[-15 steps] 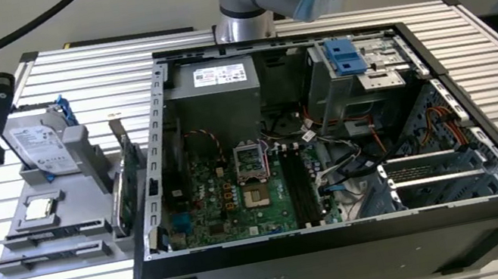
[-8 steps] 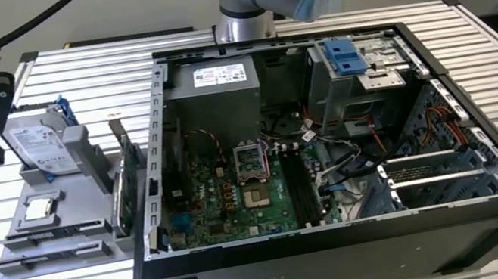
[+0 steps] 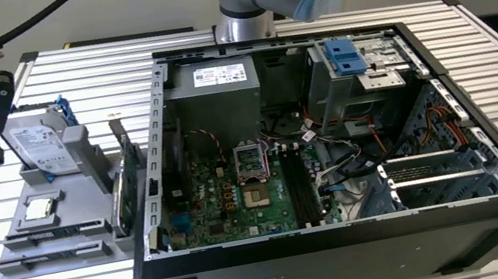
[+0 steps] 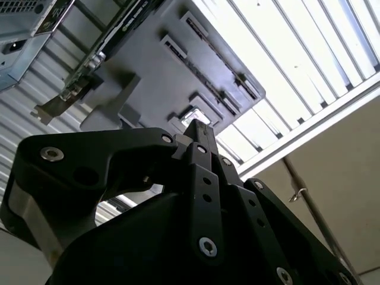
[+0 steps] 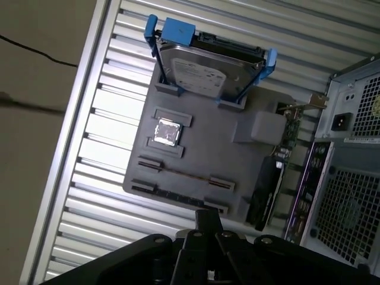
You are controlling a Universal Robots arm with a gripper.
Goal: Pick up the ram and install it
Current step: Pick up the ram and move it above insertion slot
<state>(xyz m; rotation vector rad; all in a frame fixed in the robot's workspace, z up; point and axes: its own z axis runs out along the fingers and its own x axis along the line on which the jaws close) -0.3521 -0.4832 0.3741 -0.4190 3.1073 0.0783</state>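
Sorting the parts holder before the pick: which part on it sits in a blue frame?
The silver hard drive, propped on edge; the square chip and the green card have no frame.

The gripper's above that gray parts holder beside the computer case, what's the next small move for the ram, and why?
Probably open the gripper and lower it toward the ram: in the first wrist view it hangs shut and empty above the gray holder, where the ram sits edge-up in its slot, untouched.
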